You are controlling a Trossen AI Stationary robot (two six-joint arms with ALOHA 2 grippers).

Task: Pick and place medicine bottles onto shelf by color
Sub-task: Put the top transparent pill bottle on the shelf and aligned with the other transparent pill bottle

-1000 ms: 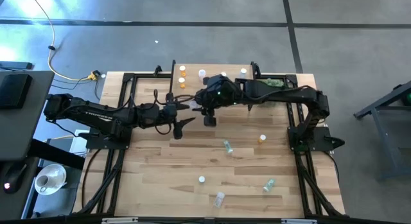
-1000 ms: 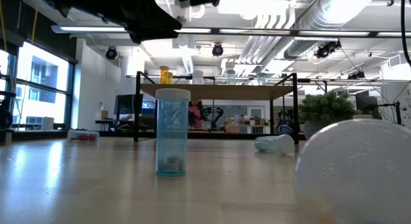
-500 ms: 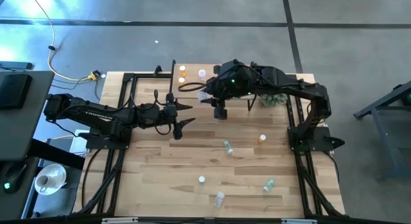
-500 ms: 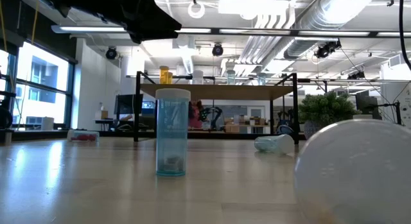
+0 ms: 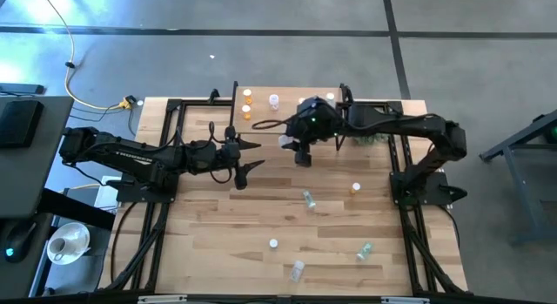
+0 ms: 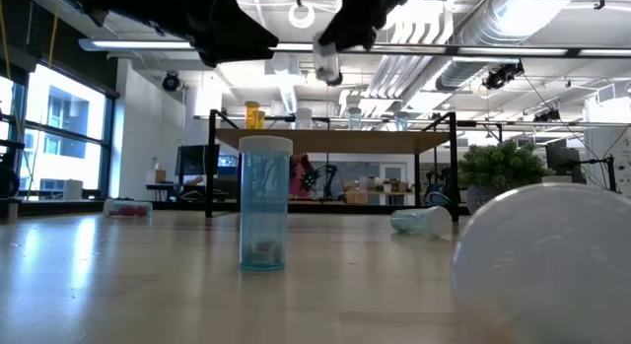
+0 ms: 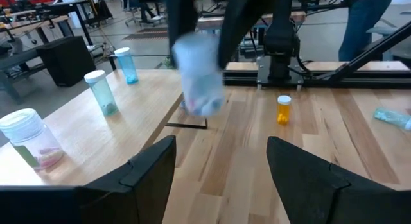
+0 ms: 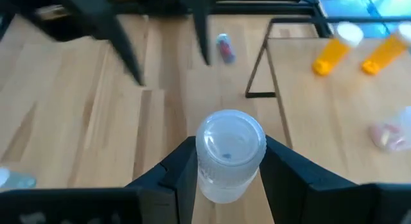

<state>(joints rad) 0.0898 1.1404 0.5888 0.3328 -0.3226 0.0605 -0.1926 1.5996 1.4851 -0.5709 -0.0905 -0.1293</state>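
High view: the right gripper (image 5: 300, 153) hangs over the rear middle of the pale wooden counter (image 5: 218, 226), beside the low light-wood shelf on black metal legs (image 5: 287, 108). 2 small orange bottles with white caps (image 5: 247, 101) and a pale bottle stand on the shelf's left part. The left gripper (image 5: 247, 156) is left of the right one, near the counter's middle, its jaws spread wide with nothing between them. 4 or 5 more tiny bottles lie scattered on the counter's front half.

Low view: an upright translucent blue bottle with a white cap (image 6: 263, 202) stands on the counter. A green-tinted bottle lying on its side (image 6: 422, 221) is farther back. A large blurred white cap (image 6: 547, 260) fills the near right.

Left wrist view: the right arm carries a blurred pale bottle above the counter.

Right wrist view: the jaws are closed on a clear pale bottle with a white cap (image 8: 226, 153), held in the air above the counter, next to the shelf edge.
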